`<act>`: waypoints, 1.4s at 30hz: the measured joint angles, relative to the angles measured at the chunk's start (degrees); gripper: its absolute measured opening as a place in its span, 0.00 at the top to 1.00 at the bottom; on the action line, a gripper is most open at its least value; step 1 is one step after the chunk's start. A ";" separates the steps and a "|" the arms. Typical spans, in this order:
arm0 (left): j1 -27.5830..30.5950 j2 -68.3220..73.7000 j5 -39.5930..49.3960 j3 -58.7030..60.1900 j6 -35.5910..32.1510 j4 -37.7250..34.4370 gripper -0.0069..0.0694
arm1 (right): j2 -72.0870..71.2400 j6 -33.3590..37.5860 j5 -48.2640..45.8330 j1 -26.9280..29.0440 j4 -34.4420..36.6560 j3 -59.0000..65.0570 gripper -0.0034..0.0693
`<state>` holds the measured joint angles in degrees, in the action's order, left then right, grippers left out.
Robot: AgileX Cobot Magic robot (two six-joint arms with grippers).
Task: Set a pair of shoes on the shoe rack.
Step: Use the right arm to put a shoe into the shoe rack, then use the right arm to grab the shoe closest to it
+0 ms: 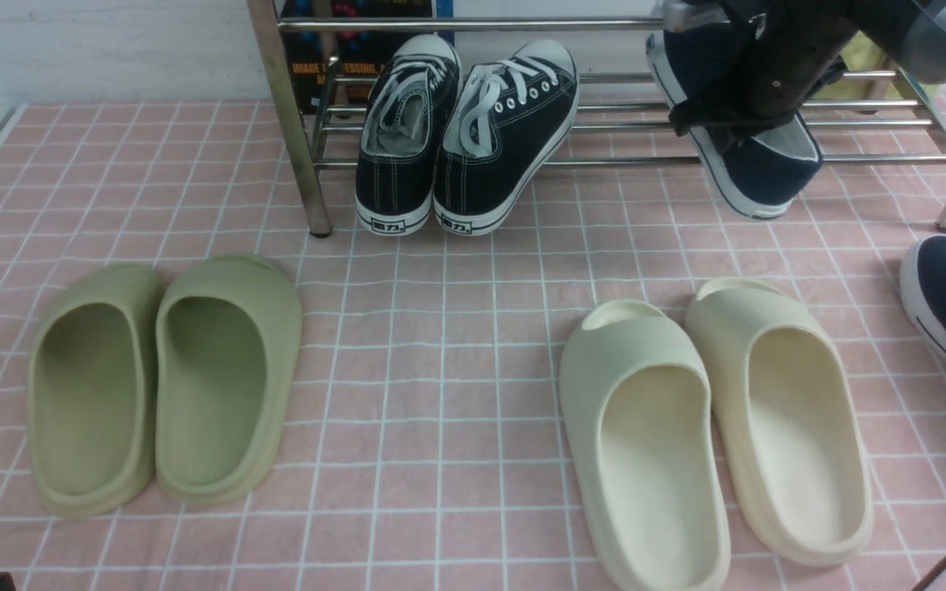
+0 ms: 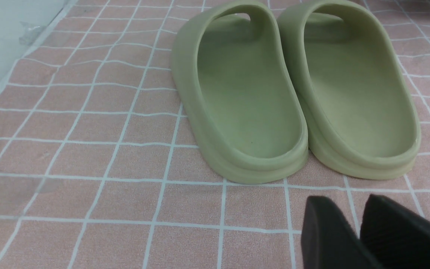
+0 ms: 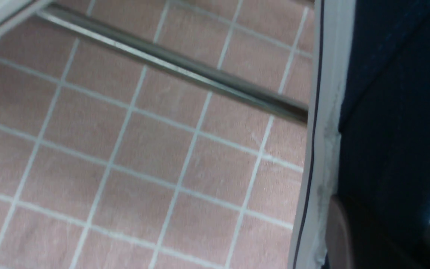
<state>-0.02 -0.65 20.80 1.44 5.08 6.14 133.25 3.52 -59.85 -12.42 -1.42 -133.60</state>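
Navy canvas shoe tilts over chrome-barred shoe rack.

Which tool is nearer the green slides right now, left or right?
Left. The left tool hovers, just short of the heels of the green slides, not touching. The right tool is far off on the other side, up at the shoe rack, clamped on a navy shoe.
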 joint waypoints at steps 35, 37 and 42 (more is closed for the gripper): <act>0.00 -0.01 0.00 0.00 0.00 0.24 0.62 | -25.06 0.35 -11.22 3.60 -2.25 19.07 0.29; 0.00 -0.01 0.00 0.00 0.00 0.36 0.62 | -31.24 -0.78 -11.17 6.84 -2.05 27.08 0.30; 0.00 -0.01 0.00 0.00 0.00 0.62 0.62 | -43.93 -2.54 -8.48 16.56 -0.60 51.26 0.35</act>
<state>-0.02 -0.66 20.80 1.44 5.08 6.76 89.32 0.98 -68.32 4.15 -2.02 -82.34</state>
